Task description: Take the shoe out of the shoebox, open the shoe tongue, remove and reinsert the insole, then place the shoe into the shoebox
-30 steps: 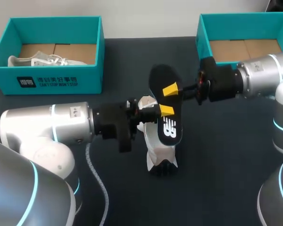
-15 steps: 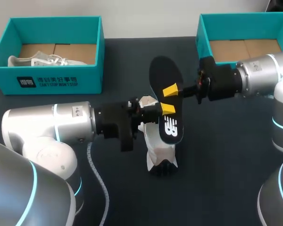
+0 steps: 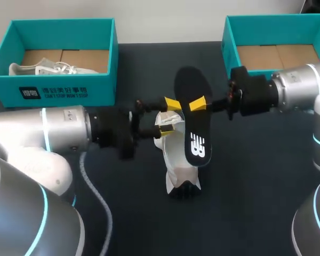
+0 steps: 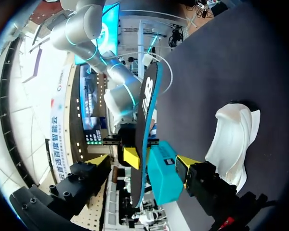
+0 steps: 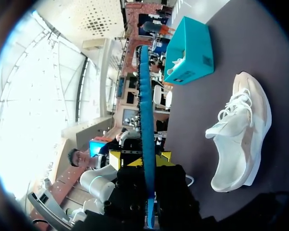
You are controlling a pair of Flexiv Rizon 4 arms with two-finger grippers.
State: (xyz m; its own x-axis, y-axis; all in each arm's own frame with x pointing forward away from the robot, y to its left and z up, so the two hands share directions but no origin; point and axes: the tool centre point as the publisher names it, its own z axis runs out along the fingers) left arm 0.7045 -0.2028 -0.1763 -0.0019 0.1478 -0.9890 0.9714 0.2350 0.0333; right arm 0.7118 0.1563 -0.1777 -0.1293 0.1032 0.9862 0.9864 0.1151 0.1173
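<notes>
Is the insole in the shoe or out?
Out. The insole is clamped in the jaws of the right gripper, held in the air clear of the white shoe lying on the table.

Left gripper [image 3: 170, 116] spread, right gripper [image 3: 195, 105] clamped

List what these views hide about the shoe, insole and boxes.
- Head view: insole and left gripper overlap the shoe opening; its inside is hidden.
- Right wrist view: insole edge-on in the right gripper; both faces unseen.
- Head view: right shoebox cut by the edge, partly behind my right arm.
</notes>
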